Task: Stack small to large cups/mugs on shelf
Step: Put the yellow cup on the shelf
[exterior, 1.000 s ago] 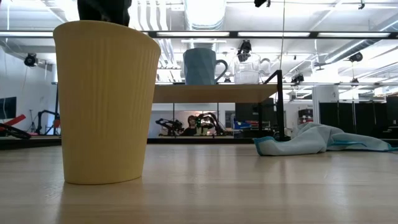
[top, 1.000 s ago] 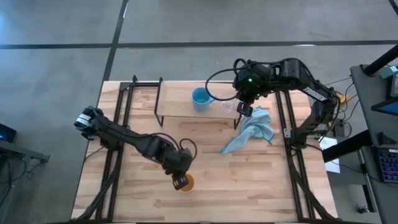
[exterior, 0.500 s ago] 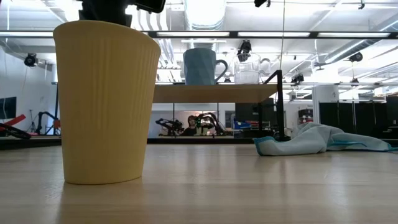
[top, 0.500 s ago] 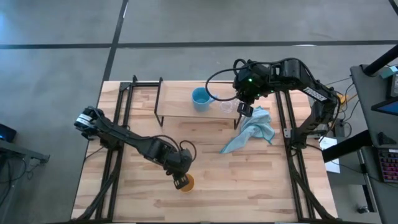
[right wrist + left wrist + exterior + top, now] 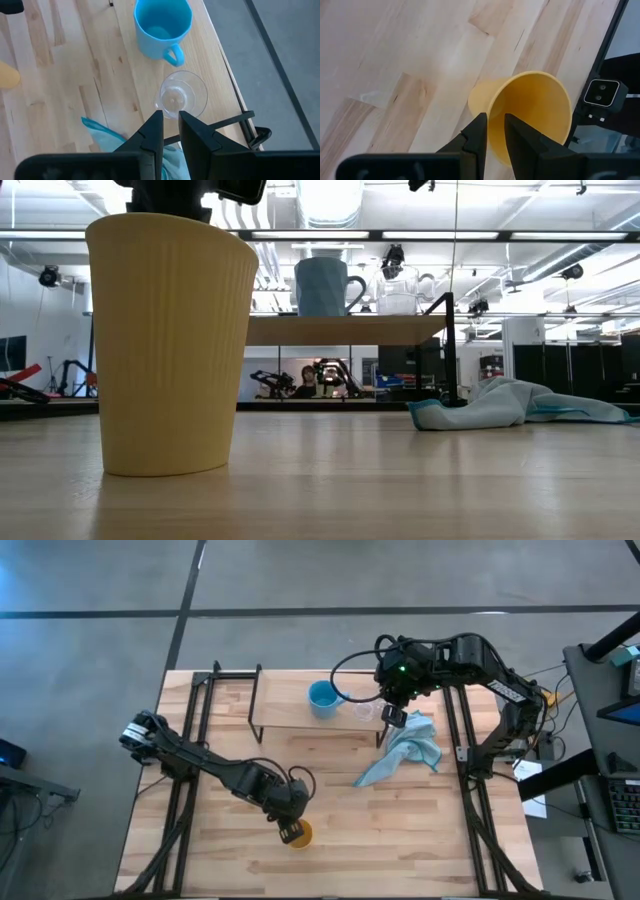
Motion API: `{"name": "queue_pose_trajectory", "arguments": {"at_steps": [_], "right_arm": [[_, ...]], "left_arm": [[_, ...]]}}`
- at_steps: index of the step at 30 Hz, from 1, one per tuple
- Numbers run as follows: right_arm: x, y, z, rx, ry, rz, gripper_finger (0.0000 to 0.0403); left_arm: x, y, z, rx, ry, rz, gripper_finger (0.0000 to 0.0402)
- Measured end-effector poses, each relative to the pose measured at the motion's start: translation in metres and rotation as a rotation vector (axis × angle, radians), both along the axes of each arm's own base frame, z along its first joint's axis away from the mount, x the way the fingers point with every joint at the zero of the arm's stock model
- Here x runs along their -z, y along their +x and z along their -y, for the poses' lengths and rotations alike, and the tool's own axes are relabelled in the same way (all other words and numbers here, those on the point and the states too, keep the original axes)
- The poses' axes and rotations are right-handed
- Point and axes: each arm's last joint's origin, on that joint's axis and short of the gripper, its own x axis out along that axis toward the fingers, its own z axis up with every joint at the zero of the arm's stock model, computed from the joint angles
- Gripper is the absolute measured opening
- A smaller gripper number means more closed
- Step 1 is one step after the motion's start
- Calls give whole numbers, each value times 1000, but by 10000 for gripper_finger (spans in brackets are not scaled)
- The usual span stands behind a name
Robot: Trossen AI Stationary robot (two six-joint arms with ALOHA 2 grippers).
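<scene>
While poised over the orange-yellow cup near the table's 6 o'clock edge, left gripper with fingers nearly together, a narrow slit between them lined up on the cup's rim; contact with that rim impossible to judge. Cup upright on the tabletop, its base hidden from above. Toward 12 o'clock, light blue mug and clear cup side by side on the shelf, the clear cup at the mug's 3 o'clock, faint and hard to trace. Right gripper just past the shelf's 3 o'clock end, above the light blue cloth, fingers close together on nothing. Only the left arm's underside showing above the big cup at table level.
</scene>
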Motion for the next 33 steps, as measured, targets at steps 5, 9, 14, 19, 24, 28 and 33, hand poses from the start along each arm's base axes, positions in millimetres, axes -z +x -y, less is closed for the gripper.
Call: {"name": "queue_pose_trajectory", "arguments": {"at_steps": [5, 9, 14, 19, 24, 28, 33], "right_arm": [[0, 0, 0, 0, 0, 2, 54], [0, 0, 0, 1, 0, 2, 54], [0, 0, 0, 1, -1, 6, 54], [0, 1, 0, 2, 0, 9, 54], [-1, 1, 0, 2, -1, 11, 54], [-1, 1, 0, 3, -1, 14, 54], [-1, 1, 0, 2, -2, 16, 54]], "left_arm": [[0, 1, 0, -1, -2, 8, 52], [1, 0, 0, -3, 5, 5, 52], [8, 3, 2, -1, 14, -16, 52], [20, 8, 4, 4, 21, -52, 52], [23, 10, 5, 10, 27, -59, 52], [24, 10, 5, 11, 28, -62, 42], [24, 10, 5, 29, 31, -59, 5]]}}
